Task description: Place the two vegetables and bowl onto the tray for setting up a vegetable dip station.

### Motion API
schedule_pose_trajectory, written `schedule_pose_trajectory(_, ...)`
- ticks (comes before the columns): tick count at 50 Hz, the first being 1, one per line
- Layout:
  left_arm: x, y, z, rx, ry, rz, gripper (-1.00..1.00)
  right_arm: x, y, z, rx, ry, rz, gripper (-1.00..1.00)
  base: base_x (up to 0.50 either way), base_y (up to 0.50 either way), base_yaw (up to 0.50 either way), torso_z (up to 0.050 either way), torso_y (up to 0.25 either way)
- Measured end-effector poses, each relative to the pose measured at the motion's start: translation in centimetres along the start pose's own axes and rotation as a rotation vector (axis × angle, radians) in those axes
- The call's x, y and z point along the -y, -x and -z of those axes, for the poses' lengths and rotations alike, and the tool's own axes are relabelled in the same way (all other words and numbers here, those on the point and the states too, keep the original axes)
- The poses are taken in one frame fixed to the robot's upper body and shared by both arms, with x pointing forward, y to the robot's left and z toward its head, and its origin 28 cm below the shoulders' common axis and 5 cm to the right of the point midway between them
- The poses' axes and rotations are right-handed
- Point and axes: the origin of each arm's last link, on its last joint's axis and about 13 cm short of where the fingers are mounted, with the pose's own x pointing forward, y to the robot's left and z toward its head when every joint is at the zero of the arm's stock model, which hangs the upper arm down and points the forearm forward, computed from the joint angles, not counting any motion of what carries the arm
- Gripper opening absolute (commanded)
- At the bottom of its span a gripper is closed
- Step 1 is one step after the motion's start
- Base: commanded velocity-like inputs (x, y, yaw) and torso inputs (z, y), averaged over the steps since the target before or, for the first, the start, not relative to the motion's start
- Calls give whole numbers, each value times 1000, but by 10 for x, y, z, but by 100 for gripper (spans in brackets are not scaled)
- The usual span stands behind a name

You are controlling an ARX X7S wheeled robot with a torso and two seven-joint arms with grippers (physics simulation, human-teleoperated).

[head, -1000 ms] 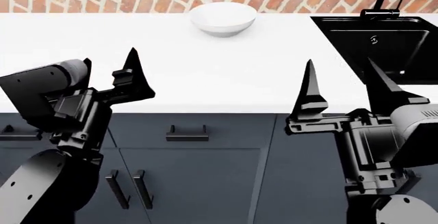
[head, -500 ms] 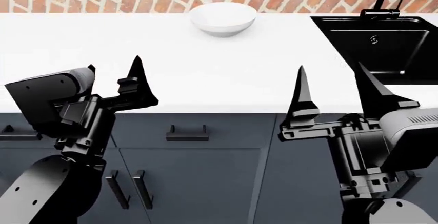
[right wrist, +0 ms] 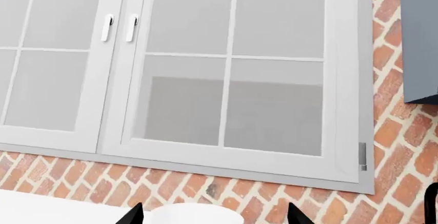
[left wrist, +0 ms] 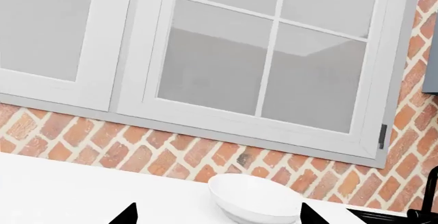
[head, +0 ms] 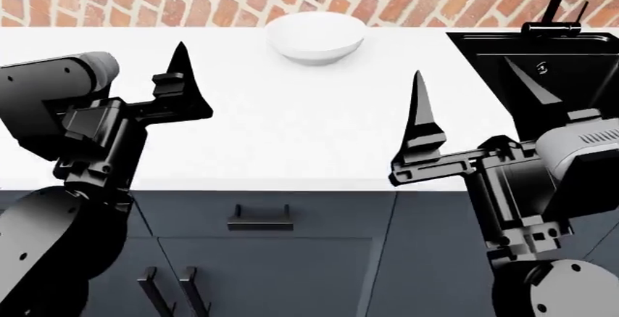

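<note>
The white bowl (head: 317, 36) stands alone at the back of the white counter (head: 290, 121), near the brick wall. It also shows low in the left wrist view, bowl (left wrist: 257, 201), and its rim in the right wrist view, bowl (right wrist: 195, 215). My left gripper (left wrist: 217, 216) is open and empty, held above the counter's front left; only one of its fingers (head: 182, 77) shows in the head view. My right gripper (head: 464, 70) is open and empty above the front right, fingers pointing up. The two vegetables and the tray are out of view.
A black sink (head: 541, 63) with a black faucet (head: 556, 19) is set into the counter's right end, just behind my right gripper. A brick wall (head: 145, 1) backs the counter, with white-framed windows (right wrist: 226, 80) above. Dark cabinet fronts with a handle (head: 259, 223) lie below.
The view has shifted, so the counter's front edge sits lower in the picture. Both grippers stand higher against the counter, the right one further left. The bowl has not moved.
</note>
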Motion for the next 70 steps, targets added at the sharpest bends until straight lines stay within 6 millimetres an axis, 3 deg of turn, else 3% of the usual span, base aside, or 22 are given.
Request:
schedule_pose_trajectory(46, -1, -9, -18, 17, -34, -2, 100, 2, -6, -16, -16, 43, -49, 100, 469, -3, 0, 0, 1)
schedule_pose_trajectory(70, -15, -67, -59, -231, -98, 28, 100, 32, -70, -61, -414, 241, -195, 100, 0, 0, 0, 0, 0)
